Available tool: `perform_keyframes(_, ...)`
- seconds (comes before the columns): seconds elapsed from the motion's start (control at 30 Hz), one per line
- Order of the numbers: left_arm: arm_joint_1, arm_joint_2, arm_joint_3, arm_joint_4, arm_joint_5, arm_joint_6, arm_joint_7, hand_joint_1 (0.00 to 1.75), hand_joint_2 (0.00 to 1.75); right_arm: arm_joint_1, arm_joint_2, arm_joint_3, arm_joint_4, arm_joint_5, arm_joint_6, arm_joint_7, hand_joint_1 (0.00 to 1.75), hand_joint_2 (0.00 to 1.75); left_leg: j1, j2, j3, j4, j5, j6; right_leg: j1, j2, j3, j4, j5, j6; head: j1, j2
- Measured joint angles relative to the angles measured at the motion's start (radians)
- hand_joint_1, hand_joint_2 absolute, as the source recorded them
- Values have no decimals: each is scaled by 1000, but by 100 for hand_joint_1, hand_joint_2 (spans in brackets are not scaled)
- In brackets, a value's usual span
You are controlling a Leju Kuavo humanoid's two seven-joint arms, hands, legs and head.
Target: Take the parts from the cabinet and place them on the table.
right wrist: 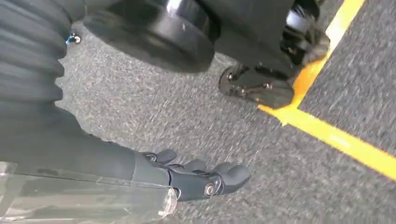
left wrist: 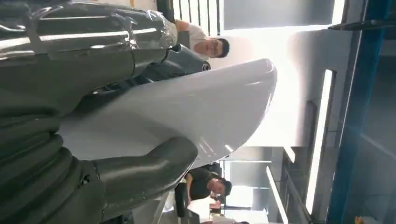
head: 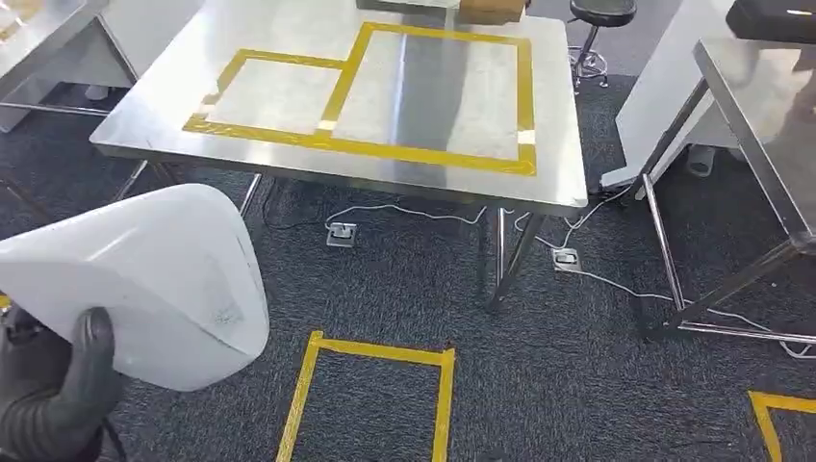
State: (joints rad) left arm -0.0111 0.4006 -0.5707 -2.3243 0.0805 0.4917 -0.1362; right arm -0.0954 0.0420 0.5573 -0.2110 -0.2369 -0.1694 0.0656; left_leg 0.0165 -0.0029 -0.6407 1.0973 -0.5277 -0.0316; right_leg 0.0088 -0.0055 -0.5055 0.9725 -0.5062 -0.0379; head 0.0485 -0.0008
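Part (head: 159, 279), a white curved shell, sits at the lower left of the head frame, held up by the left hand (head: 53, 395), whose dark thumb presses on its near face. Behind and right of it, in the upper middle, stands the steel table (head: 154, 130), its top marked with two adjoining rectangles of yellow tape (head: 337, 144). Cables (head: 423, 214) trail on the grey carpet under the table, and more yellow tape outlines a box at the bottom centre. At the far right is the frame of a second steel table (head: 760, 144). In the left wrist view the left hand (left wrist: 93, 135) grips the part (left wrist: 201, 107), thick thumb on one face and darker fingers on the other; two people show beyond its edge. In the right wrist view the right hand (right wrist: 187, 179) hangs over carpet holding nothing, its fingers loosely curled; whether to call it open or closed I cannot tell.
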Motion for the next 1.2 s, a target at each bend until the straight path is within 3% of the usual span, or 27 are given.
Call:
perform_keyframes(0.07, 1, 0, 0, 1, 0, 0, 0, 175, 175, 2, 2, 0, 0, 0, 0, 0, 0, 175, 2, 0, -58, 142, -77, -9, -1, -1, -7, 2, 3, -1, -17, 0)
perform_keyframes(0.1, 1, 0, 0, 2, 0, 0, 0, 175, 175, 3, 2, 0, 0, 0, 0, 0, 0, 175, 3, 0, -83, 201, -99, -14, -1, -3, -10, 5, 3, -1, -22, 0)
perform_keyframes(0.13, 1, 0, 0, 2, 0, 0, 0, 175, 175, 5, 4, 0, 0, 0, 0, 0, 0, 175, 4, 2, -90, 225, -97, -17, -2, -4, -12, 8, 3, 0, -26, 0)
perform_keyframes(0.17, 1, 0, 0, 2, 0, 0, 0, 175, 175, 5, 5, 0, 1, -1, 0, 0, 0, 175, 6, 4, -74, 200, -73, -21, -4, -5, -13, 12, 2, 2, -31, 0)
perform_keyframes(0.23, 1, 0, 0, 1, 0, 0, 0, 175, 175, 4, 6, 0, 0, -1, 0, 0, 0, 175, 12, 9, 16, 48, 10, -27, -9, -4, -14, 25, -6, 13, -42, 0)
perform_keyframes(0.27, 1, 0, 0, 1, 0, 0, 0, 175, 175, 4, 6, 0, 0, -2, 0, 0, 0, 175, 16, 14, 53, -27, 26, -30, -11, -3, -15, 35, -12, 21, -47, 0)
perform_keyframes(0.3, 0, -1, 0, 2, 0, 0, 1, 175, 175, 3, 5, 0, 0, -3, 0, 0, 0, 175, 8, 14, 64, -39, 6, -27, -4, -1, -23, 45, -18, 31, -57, 0)
perform_keyframes(0.33, 1, 0, 0, 0, 0, 0, 0, 175, 175, 3, 5, 0, 0, -3, 0, 0, 0, 175, 10, 12, 59, -38, 9, -5, -4, 0, -28, 53, -20, 35, -60, 0)
perform_keyframes(0.37, 2, 0, -1, 0, 0, 0, 1, 175, 175, 2, 5, 0, 0, -3, 0, 0, 0, 175, 7, 11, 55, -38, 9, 1, -6, -1, -28, 51, -17, 39, -48, 0)
perform_keyframes(0.43, 0, 0, 0, 0, -3, 1, 3, 175, 175, 3, 5, 0, 0, -4, 0, 0, 0, 175, 7, 9, 52, -41, 14, 16, -9, -2, -29, 49, -16, 46, -46, 0)
perform_keyframes(0.47, 0, 0, 0, -1, -8, 1, 9, 175, 175, 4, 5, 0, 0, -5, 0, 0, 0, 175, 10, 9, 53, -43, 17, 21, -9, 0, -32, 59, -30, 52, -46, 0)
perform_keyframes(0.5, 0, 0, 0, -2, -11, 2, 13, 175, 175, 3, 5, 0, 0, -5, 0, 0, 0, 175, 11, 9, 52, -43, 18, 25, -9, 0, -46, 94, -59, 57, -38, 0)
perform_keyframes(0.57, -1, 0, 2, -8, -19, 5, 24, 175, 175, 3, 5, 0, 0, -7, 0, -2, 0, 175, 10, 9, 47, -43, 20, 30, -12, 0, -114, 252, -142, 65, -23, 0)
perform_keyframes(0.6, -1, 0, 2, -10, -22, 5, 28, 175, 175, 4, 6, 0, 0, -7, 0, -2, 0, 175, 8, 9, 46, -43, 21, 31, -12, 0, -142, 318, -166, 65, -18, 0)
perform_keyframes(0.63, -1, 0, 4, -11, -24, 5, 33, 175, 175, 6, 6, 0, 0, -10, 0, -3, 0, 175, 7, 8, 46, -42, 21, 31, -12, 0, -156, 353, -170, 64, -12, 0)
perform_keyframes(0.67, -1, 1, 6, -11, -26, 5, 37, 175, 175, 5, 6, 0, 0, -13, 0, -5, 0, 175, 5, 6, 47, -42, 21, 31, -11, 0, -148, 341, -149, 59, -7, 0)
perform_keyframes(0.7, -3, 2, 8, -13, -28, 6, 40, 175, 175, 5, 6, 0, 0, -14, 0, -7, 0, 175, 2, 4, 47, -42, 21, 31, -11, 1, -127, 292, -112, 53, -3, 0)
perform_keyframes(0.77, -13, 3, 9, -23, -31, 5, 46, 175, 175, 5, 6, 0, 0, -15, 0, -11, 0, 175, -2, -1, 50, -44, 21, 31, -2, 3, -47, 112, -16, 27, 3, 0)
perform_keyframes(0.8, -16, 3, 12, -26, -32, 3, 49, 175, 175, 4, 3, 0, 0, -16, 0, -13, 0, 175, -2, -1, 49, -44, 23, 30, 3, 4, -28, 71, -21, 16, 3, 0)
perform_keyframes(0.87, -19, 3, 17, -28, -35, 0, 57, 175, 175, 1, 3, 0, 0, -18, 0, -15, 0, 175, 0, -3, 40, -43, 29, 20, 8, 4, -28, 50, -22, 11, 6, 0)
perform_keyframes(0.93, -24, 3, 21, -32, -40, -3, 64, 175, 175, 1, 3, 0, 0, -24, 0, -16, 0, 175, 1, -3, 41, -51, 36, 8, 9, 4, -29, 40, -16, 8, 7, 0)
perform_keyframes(0.97, -28, 6, 25, -36, -42, -3, 66, 175, 175, 1, 3, 0, 0, -24, 0, -16, 0, 175, 2, -1, 37, -45, 28, 5, -3, 1, -18, 18, -1, 12, 5, 0)
perform_keyframes(1.0, -32, 8, 26, -39, -44, -4, 70, 175, 175, 0, 2, 1, 0, -24, 0, -17, 0, 175, 0, 0, 30, -29, 10, 1, -2, 0, -16, 9, 5, 9, 0, 0)
perform_keyframes(1.1, -35, 13, 28, -41, -45, -10, 81, 175, 175, 0, 5, 2, 0, -25, 0, -17, 0, 175, 2, 0, -55, 170, -98, -8, -1, -1, -18, 8, 9, 4, -22, 0)
perform_keyframes(1.13, -35, 14, 29, -41, -45, -13, 82, 175, 175, 1, 5, 3, 0, -25, 0, -17, 0, 175, 2, 0, -74, 215, -109, -12, 0, -1, -19, 10, 9, 4, -26, 0)
perform_keyframes(1.17, -35, 15, 31, -41, -45, -14, 84, 175, 175, 1, 6, 4, 0, -26, 0, -17, 0, 175, 2, 2, -71, 214, -93, -13, -1, -1, -19, 12, 8, 5, -31, 0)
perform_keyframes(1.2, -35, 16, 31, -41, -45, -16, 84, 175, 175, 1, 7, 4, 0, -26, 0, -17, 0, 175, 3, 3, -49, 173, -60, -14, -2, -1, -19, 16, 6, 7, -36, 0)
